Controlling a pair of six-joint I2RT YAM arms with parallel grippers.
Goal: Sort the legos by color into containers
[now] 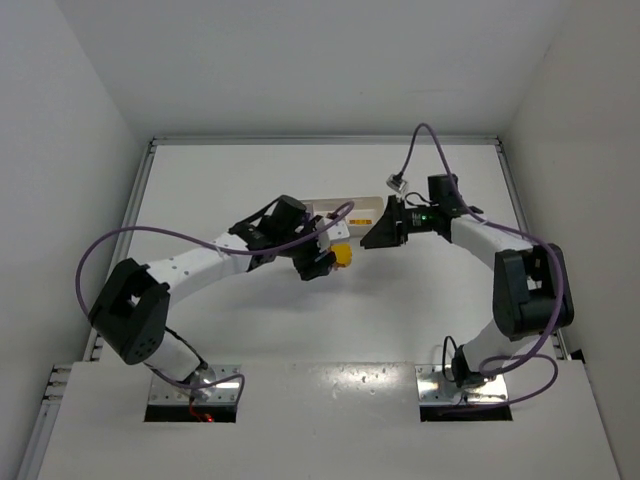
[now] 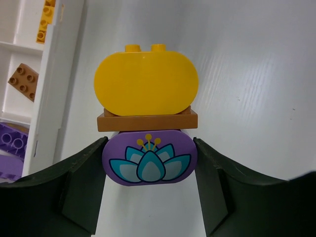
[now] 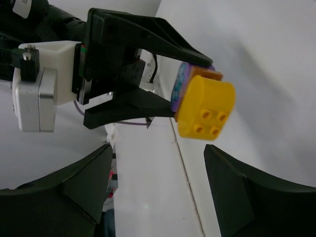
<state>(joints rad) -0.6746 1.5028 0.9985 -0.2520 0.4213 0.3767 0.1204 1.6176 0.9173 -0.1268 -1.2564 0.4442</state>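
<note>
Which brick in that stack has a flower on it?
The purple brick between the left fingers; the yellow brick and brown plate stacked on it are plain.

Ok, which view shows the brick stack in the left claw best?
Left wrist: the stack faces it squarely, yellow over brown over flower-printed purple. Right wrist sees it obliquely, purple mostly hidden; top external shows only a small yellow speck.

My left fingers [image 2: 74, 197] are matt dark plastic, faintly grainy. The purple brick [image 2: 148, 163] is smooth plastic with a printed flower. The brown plate [image 2: 147, 120] and the yellow brick [image 2: 145, 81] are smooth, softly glossy plastic. The white tray [image 2: 52, 98] at left looks like glossy plastic. The white surface [image 2: 256, 89] is satin and faintly streaked.
</note>
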